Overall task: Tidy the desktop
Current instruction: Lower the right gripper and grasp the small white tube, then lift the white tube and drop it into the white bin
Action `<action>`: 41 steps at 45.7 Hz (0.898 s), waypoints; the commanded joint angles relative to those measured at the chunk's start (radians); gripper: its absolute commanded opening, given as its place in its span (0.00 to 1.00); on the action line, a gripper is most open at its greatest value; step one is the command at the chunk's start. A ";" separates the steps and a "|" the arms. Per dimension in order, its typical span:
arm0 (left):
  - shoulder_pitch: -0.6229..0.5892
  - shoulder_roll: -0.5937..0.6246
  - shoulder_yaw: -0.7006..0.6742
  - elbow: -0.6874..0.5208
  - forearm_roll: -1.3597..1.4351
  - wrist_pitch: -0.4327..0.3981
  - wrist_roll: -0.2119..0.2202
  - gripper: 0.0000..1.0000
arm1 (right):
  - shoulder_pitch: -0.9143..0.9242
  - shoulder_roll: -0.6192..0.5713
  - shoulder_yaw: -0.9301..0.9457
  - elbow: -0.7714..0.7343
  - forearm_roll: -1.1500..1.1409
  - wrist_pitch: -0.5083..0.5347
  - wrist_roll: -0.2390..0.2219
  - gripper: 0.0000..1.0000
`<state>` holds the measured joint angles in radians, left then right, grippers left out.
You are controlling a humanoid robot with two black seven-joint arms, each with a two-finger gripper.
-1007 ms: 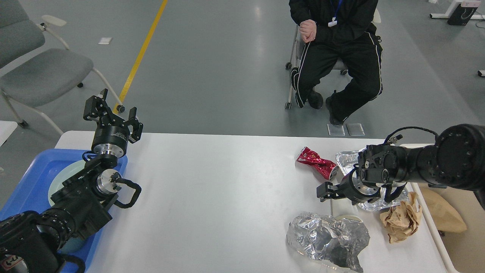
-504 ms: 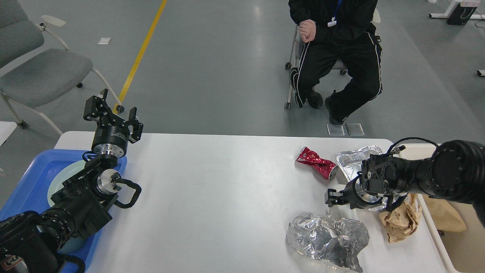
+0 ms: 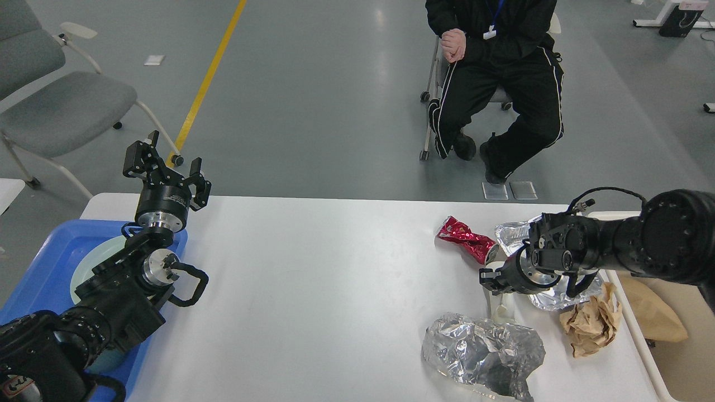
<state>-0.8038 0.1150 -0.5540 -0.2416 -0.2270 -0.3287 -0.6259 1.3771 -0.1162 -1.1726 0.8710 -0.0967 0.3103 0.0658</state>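
One view only, from the head. No brand or lettering can be read on anything.

At 9 o'clock the left arm rises from the lower left corner over a blue tray (image 3: 39,268), its forearm upright, and the left gripper (image 3: 167,167) points away from the camera with its fingers spread and nothing between them.

At 3 o'clock the right arm reaches in level from the right edge; the right gripper (image 3: 487,277) points nearly straight down, its fingers closed on the small white scrap.

The desktop (image 3: 324,290) fills the lower middle. At its 3 to 5 o'clock part lie one crushed red can (image 3: 467,244), one crumpled foil sheet (image 3: 483,353), one foil tray (image 3: 516,234), one brown paper wad (image 3: 591,325) and one small white scrap (image 3: 504,309) in the right gripper.

One seated person (image 3: 497,72) is at 12 o'clock, one grey chair (image 3: 56,100) at 10 o'clock.
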 commanded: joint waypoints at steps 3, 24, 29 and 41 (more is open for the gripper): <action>0.000 0.000 0.000 0.001 0.000 0.000 0.000 0.96 | 0.160 -0.066 0.002 0.121 0.000 0.001 0.005 0.00; 0.000 0.000 0.000 -0.001 0.000 0.000 0.000 0.96 | 0.663 -0.382 0.099 0.301 0.000 0.203 0.011 0.00; 0.000 0.000 0.000 0.001 0.000 -0.001 0.000 0.96 | 0.756 -0.442 0.119 0.299 0.000 0.277 0.009 0.00; 0.000 0.000 0.000 -0.001 0.000 0.000 0.000 0.96 | 0.757 -0.540 0.091 0.241 -0.014 0.265 0.000 0.00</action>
<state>-0.8038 0.1150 -0.5537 -0.2413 -0.2270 -0.3283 -0.6259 2.1669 -0.6071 -1.0591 1.1566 -0.1017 0.6000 0.0687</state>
